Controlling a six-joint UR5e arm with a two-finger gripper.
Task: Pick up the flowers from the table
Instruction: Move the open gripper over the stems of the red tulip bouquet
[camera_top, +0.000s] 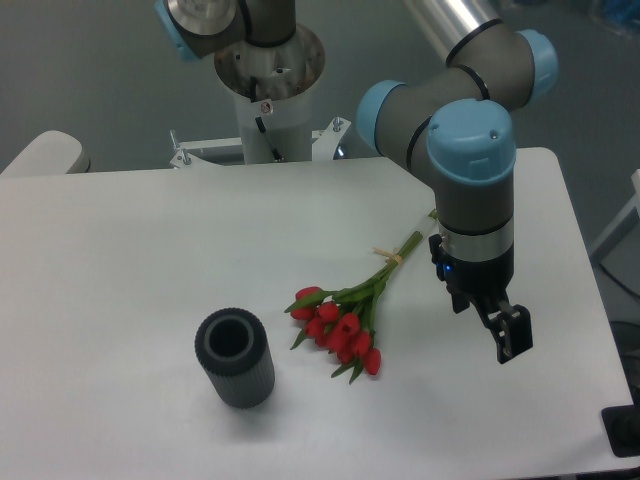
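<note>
The flowers (343, 322) lie flat on the white table (130, 250), a bunch of red tulip heads near the middle. Their green stems run up to the right under the arm, tied with a pale band (393, 258). My gripper (492, 328) hangs to the right of the bunch, well above the tabletop and apart from the stems. It points down and looks open, holding nothing. One dark finger (515, 337) shows plainly; the other shows too, on the gripper's left side.
A dark grey ribbed cylinder vase (235, 358) stands upright left of the blooms, near the front edge. The arm's base (268, 75) is mounted at the table's back edge. The table's right edge runs close to the gripper.
</note>
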